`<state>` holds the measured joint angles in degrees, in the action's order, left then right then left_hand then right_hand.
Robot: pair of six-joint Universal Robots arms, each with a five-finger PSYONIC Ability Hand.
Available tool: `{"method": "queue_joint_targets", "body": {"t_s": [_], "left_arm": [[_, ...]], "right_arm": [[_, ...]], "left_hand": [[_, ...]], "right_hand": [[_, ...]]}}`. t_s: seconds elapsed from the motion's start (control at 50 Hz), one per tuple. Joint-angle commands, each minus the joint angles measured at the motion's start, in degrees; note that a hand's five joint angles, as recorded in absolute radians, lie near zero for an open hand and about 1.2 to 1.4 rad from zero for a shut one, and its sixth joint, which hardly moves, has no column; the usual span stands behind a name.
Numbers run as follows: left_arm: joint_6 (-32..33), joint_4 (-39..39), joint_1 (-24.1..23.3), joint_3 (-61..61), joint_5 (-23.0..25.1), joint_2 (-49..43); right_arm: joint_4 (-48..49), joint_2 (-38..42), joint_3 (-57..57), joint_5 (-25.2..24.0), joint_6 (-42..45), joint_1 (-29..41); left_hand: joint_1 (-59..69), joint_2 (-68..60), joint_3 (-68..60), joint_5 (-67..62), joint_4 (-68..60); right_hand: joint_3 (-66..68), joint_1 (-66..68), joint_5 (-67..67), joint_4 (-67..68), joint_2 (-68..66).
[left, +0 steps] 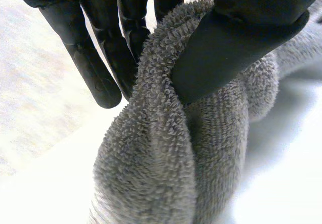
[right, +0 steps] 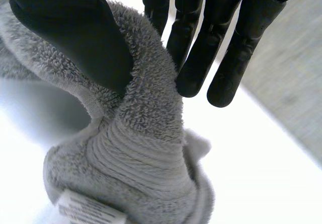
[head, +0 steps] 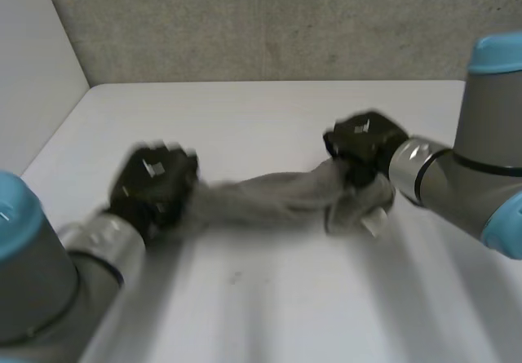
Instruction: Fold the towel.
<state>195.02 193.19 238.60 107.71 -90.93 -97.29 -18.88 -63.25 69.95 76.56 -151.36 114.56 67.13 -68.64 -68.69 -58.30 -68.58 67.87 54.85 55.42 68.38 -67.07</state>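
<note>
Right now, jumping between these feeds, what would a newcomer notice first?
The grey towel, bunched into a rope, is strung between the two hands over the middle of the white table. The left hand pinches one end between thumb and straight fingers, and the right hand pinches the other the same way. A white label hangs from the towel just below the right hand.

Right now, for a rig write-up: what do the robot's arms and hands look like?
Both arms are thick grey cylinders; the left arm and right arm carry light-blue caps and silvery wrist rings. The left hand and right hand are matte black, with smooth rounded fingers and a broad thumb.
</note>
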Motion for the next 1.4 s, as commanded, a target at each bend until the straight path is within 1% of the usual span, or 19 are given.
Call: {"method": "queue_joint_targets", "body": {"t_s": [0.02,0.08,0.16,0.22,0.26,0.3,0.48,0.58,0.64,0.68,0.8,0.9,1.1,1.12,1.14,1.16,1.26,1.28,1.4], "left_arm": [[1.5,-9.3,-5.0,-0.7,-6.8,-8.0],[1.6,-10.1,-5.0,-2.0,-10.7,-9.8],[1.5,-10.4,-5.0,-2.9,-11.9,-10.1],[1.4,-10.5,-5.1,-3.5,-11.8,-9.5],[1.1,-10.5,-5.2,-4.9,-11.7,-6.7],[0.9,-10.5,-5.1,-5.8,-11.6,-4.9],[1.0,-10.2,-3.9,-9.0,-8.2,0.4],[1.3,-10.4,2.7,-10.7,0.1,0.5],[1.4,-10.5,4.4,-11.2,2.3,-0.2],[1.4,-10.6,6.5,-12.5,5.8,-3.8],[1.5,-14.1,8.8,-16.0,6.9,-11.2],[1.3,-25.3,11.7,-20.5,8.7,-18.4],[1.5,-30.2,12.1,-22.7,12.1,-20.8],[1.6,-30.0,12.2,-23.4,11.7,-22.2],[1.6,-30.0,12.2,-23.4,11.7,-22.2],[1.6,-30.0,12.1,-23.6,11.8,-22.6],[1.6,-29.9,12.0,-23.9,11.8,-22.6],[1.6,-29.5,11.9,-24.0,11.8,-22.2],[1.6,-26.7,11.1,-23.2,11.0,-16.4]], "right_arm": [[-3.5,0.2,5.4,0.0,4.1,-0.1],[-3.3,-0.8,8.7,-0.4,4.1,-0.2],[-2.3,-2.7,11.7,-0.4,4.3,-0.3],[-0.8,-3.5,14.5,-0.3,4.7,-0.3],[2.0,-4.1,16.8,-0.2,4.7,-0.9],[3.6,-4.3,18.1,-0.2,4.6,-1.8],[15.4,-9.7,27.9,-0.2,2.2,-4.5],[20.4,-15.1,33.9,-0.3,1.2,-6.2],[22.2,-18.6,37.3,-0.5,1.2,-6.9],[22.8,-20.1,38.8,-0.7,1.1,-7.1],[25.2,-25.4,44.2,-1.1,1.0,-7.1],[27.2,-28.1,47.2,-1.3,1.8,-6.9],[28.9,-27.8,50.5,-1.2,1.9,-6.9],[28.9,-27.8,50.5,-1.2,1.9,-6.9],[28.9,-27.8,50.7,-1.2,1.8,-6.8],[28.8,-27.5,50.7,-1.1,1.4,-6.8],[28.4,-24.9,50.6,-0.2,0.9,-6.9],[28.3,-24.4,50.7,-0.1,0.8,-6.9],[29.9,-24.1,51.2,-0.4,-1.8,-6.8]], "left_hand": [[-6.2,7.7,7.8,7.4,7.7],[-19.5,21.0,21.1,20.7,21.0],[-22.3,23.8,23.8,23.4,23.7],[-31.5,33.0,33.1,32.7,33.0],[-46.1,47.6,47.6,47.2,47.5],[-52.6,54.2,54.2,53.8,54.1],[-53.0,54.6,54.6,54.2,54.5],[-51.2,52.7,52.8,52.4,52.6],[-51.0,52.5,52.6,52.2,52.5],[-45.7,47.2,47.2,46.9,47.1],[-37.7,39.2,39.3,38.9,39.2],[-35.7,37.2,37.3,36.9,37.2],[-35.4,36.9,36.9,36.6,36.8],[-24.4,25.9,26.0,25.6,25.8],[-24.3,25.8,25.8,25.5,25.7],[-10.1,11.6,11.7,11.3,11.6],[-0.6,2.1,2.1,1.7,2.0],[12.7,-11.2,-11.2,-11.6,-11.3],[12.9,-11.4,-11.3,-11.7,-11.4]], "right_hand": [[12.1,25.2,14.6,11.6,-12.9],[12.1,25.2,14.6,11.6,-12.9],[12.1,25.2,14.6,11.6,-12.9],[12.1,25.2,14.6,11.6,-12.9],[-9.9,3.1,-7.4,-10.4,9.1],[-17.3,-4.3,-14.9,-17.8,16.5],[-39.9,-26.9,-37.5,-40.4,39.1],[-48.0,-35.0,-45.6,-48.5,47.2],[-51.5,-38.5,-49.1,-52.1,50.7],[-53.4,-40.4,-50.9,-53.9,52.6],[-53.8,-40.7,-51.3,-54.3,53.0],[-52.4,-39.4,-50.0,-52.9,51.6],[-51.1,-38.0,-48.6,-51.6,50.3],[-51.1,-38.0,-48.6,-51.6,50.3],[-51.2,-38.2,-48.8,-51.7,50.4],[-51.7,-38.7,-49.3,-52.2,50.9],[-54.6,-41.6,-52.1,-55.1,53.8],[-54.6,-41.6,-52.1,-55.1,53.8],[-43.2,-30.2,-40.7,-43.7,42.4]]}}
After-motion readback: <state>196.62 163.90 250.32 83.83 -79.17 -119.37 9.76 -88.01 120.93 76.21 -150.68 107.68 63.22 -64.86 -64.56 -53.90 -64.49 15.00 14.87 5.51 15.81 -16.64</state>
